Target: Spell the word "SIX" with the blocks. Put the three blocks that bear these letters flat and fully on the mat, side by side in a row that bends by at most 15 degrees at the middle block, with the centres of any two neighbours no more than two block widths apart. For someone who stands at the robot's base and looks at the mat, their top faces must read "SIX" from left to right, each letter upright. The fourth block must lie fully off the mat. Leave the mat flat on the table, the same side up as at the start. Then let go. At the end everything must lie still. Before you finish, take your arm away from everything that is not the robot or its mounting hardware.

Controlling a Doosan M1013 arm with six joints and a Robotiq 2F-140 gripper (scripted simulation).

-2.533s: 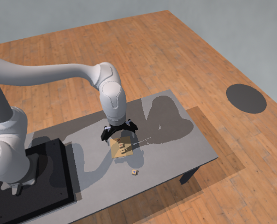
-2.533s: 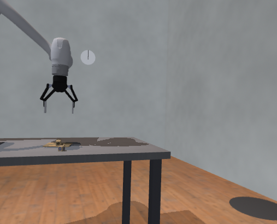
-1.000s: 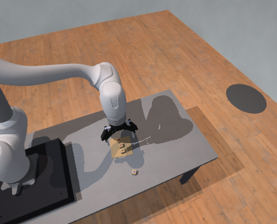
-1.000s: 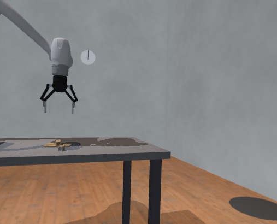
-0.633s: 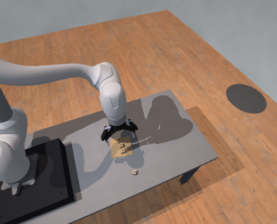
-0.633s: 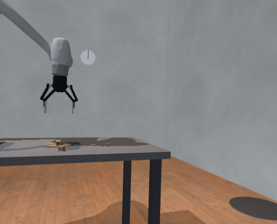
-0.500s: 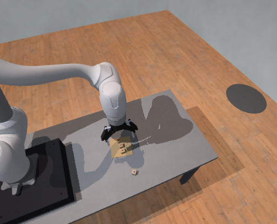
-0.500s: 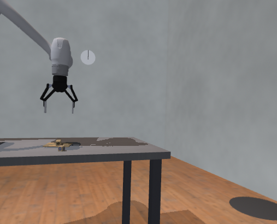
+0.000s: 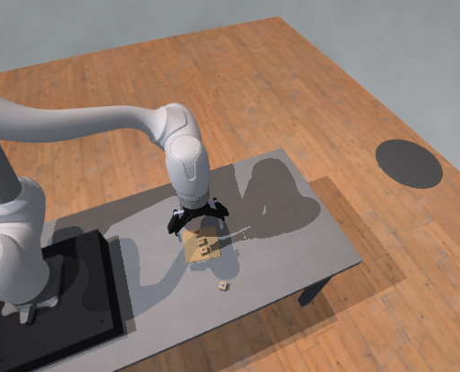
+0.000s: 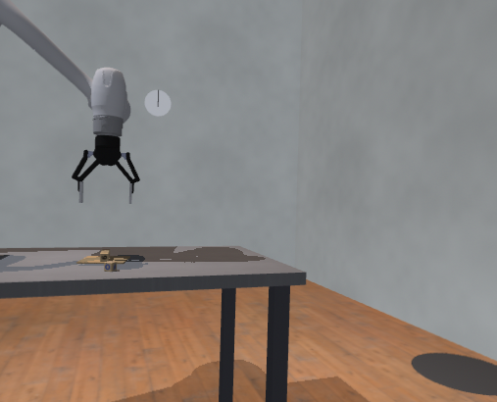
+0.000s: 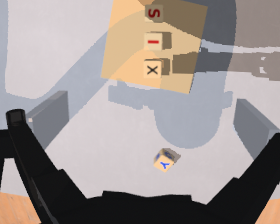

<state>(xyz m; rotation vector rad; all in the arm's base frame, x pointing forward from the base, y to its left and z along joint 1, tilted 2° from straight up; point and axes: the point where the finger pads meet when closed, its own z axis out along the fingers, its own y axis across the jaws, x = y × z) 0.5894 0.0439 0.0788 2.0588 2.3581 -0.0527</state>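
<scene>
The tan mat [image 9: 190, 250] [image 11: 118, 55] lies flat on the table. On it, S block [image 9: 197, 232] [image 11: 154, 13], I block [image 9: 200, 241] [image 11: 153, 42] and X block [image 9: 204, 250] [image 11: 152, 69] lie in a nearly straight row with small gaps. From the base side they read S, I, X left to right, letters upright. The Y block [image 9: 223, 286] [image 10: 110, 267] [image 11: 164, 164] lies on the table, fully off the mat. My gripper [image 9: 200, 230] [image 10: 106, 202] [image 11: 151, 109] is open and empty, high above the table, touching no block.
The grey table [image 9: 272, 263] [image 10: 186, 272] carries the mat and blocks. The black base plate [image 9: 88, 318] stands to the left in the top view. The arm's shadow falls across the table and mat. The table's near edge is beyond the Y block.
</scene>
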